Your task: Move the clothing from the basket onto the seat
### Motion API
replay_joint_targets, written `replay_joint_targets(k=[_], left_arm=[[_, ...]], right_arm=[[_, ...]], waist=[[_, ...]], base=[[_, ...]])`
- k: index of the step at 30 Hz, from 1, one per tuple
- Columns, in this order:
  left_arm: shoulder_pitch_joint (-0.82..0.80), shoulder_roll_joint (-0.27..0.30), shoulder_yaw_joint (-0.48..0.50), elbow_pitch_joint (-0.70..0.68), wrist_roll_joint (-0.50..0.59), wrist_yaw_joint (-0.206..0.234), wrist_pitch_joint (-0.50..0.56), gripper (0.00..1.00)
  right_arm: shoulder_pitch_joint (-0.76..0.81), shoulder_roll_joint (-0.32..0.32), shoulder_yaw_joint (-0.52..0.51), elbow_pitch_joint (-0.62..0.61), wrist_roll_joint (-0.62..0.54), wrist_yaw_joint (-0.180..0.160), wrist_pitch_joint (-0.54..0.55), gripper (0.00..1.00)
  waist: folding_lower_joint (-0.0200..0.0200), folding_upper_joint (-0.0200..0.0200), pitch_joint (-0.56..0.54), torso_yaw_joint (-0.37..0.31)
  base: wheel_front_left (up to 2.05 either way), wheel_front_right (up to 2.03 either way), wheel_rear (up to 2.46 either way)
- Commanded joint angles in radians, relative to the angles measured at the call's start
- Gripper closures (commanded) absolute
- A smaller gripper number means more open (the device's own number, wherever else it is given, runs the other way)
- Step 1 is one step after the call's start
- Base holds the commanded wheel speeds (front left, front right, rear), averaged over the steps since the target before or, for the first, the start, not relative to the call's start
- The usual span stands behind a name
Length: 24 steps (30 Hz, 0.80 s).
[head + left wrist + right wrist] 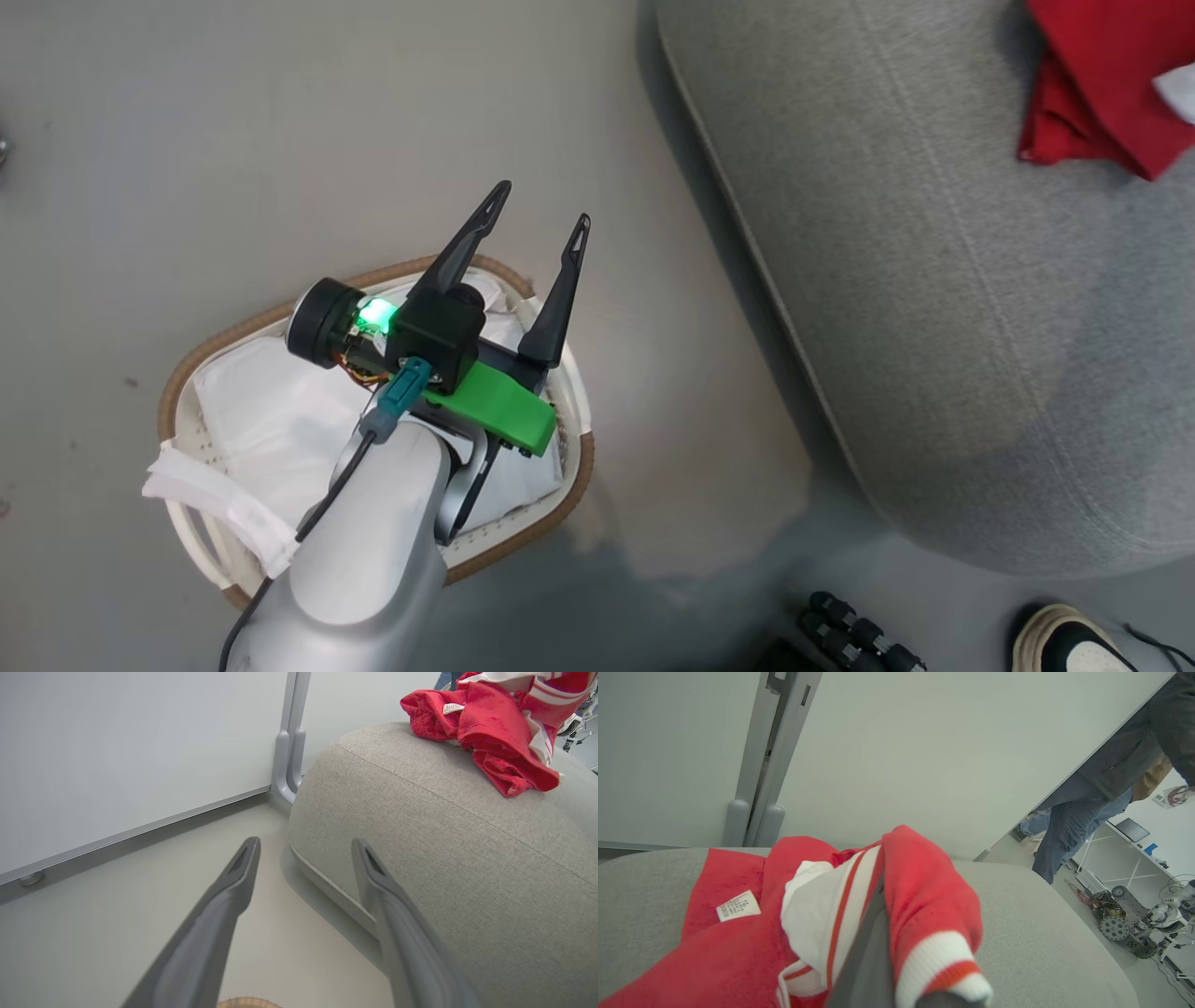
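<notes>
From my station, the head camera looks down on a smooth grey floor (280, 140). The basket (185, 366) stands on it, its brown rim ringing a crumpled white liner (271, 411). I see no red cloth inside it. The left gripper (543, 203) hangs above the basket's far side with its jaws spread wide and nothing between them. In its own wrist view, the left gripper (306, 843) frames bare floor (117, 914) and the rounded corner of the seat (444, 835). A sliver of the basket rim (247, 1002) shows at the bottom edge.

The seat (934, 327) is a large grey fabric cushion with a stitched seam. It sits just right of the basket, with a strip of floor between them. The clothing (1102, 84) is up on the seat, well away from the basket. From the left wrist it shows as a red heap (490, 728), with a striped part rising out of frame.

The right gripper (901, 891) is at that heap. Its jaws are drawn close and clenched on a red sleeve with a white cuff (934, 933), the tips buried in cloth.

Behind the seat stand white wall panels (117, 756) joined by a grey post (289, 756). Past the panel's edge a person's legs (1069, 830) stand in jeans, near a cluttered bit of floor with a wheeled machine (1120, 919). A shoe (1064, 644) rests by the seat's near corner.
</notes>
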Motion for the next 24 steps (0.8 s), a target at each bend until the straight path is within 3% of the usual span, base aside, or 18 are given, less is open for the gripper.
replay_joint_targets(k=[1,3,4,5,6,7,17,24], left_arm=[[-0.011,0.004,0.005,0.004,0.005,-0.003,0.001,0.00],[-0.007,0.004,0.015,0.008,0.006,-0.003,0.001,0.00],[-0.004,0.004,0.018,0.011,0.007,-0.003,0.001,0.00],[-0.002,0.004,0.020,0.013,0.007,-0.003,0.001,0.00],[-0.001,0.004,0.023,0.014,0.008,-0.003,0.001,0.00],[0.001,0.003,0.027,0.013,0.006,-0.003,0.001,0.00],[0.060,0.002,0.090,0.034,-0.007,-0.003,0.001,0.00],[0.125,0.001,0.152,0.021,-0.025,0.009,0.001,0.00]], right_arm=[[0.021,0.010,-0.019,0.012,-0.005,-0.002,-0.002,1.00],[0.058,0.030,-0.042,0.029,-0.012,-0.002,-0.002,1.00],[0.078,0.041,-0.053,0.034,-0.012,-0.002,-0.002,0.80],[0.094,0.050,-0.061,0.034,-0.009,-0.002,-0.002,0.73],[0.115,0.062,-0.067,0.028,-0.005,-0.002,-0.002,0.08],[0.134,0.070,-0.069,0.023,-0.001,-0.002,-0.002,0.00],[0.375,0.179,-0.065,-0.123,0.072,-0.002,-0.002,0.00],[0.499,0.227,-0.040,-0.194,0.137,-0.002,-0.002,0.00]], waist=[[-0.0001,-0.0001,0.047,0.049],[-0.0001,-0.0001,0.041,0.046],[-0.0001,-0.0001,0.035,0.044],[-0.0001,-0.0001,0.030,0.042],[-0.0001,-0.0001,0.022,0.039],[-0.0001,-0.0001,0.015,0.036],[-0.0001,-0.0001,-0.107,0.016],[-0.0001,-0.0001,-0.197,0.054]], base=[[0.00,0.00,0.00],[0.00,0.00,0.00],[0.00,0.00,0.00],[0.00,0.00,0.00],[0.00,0.00,0.00],[0.00,0.00,0.00],[0.00,0.00,0.00],[0.00,0.00,0.00]])
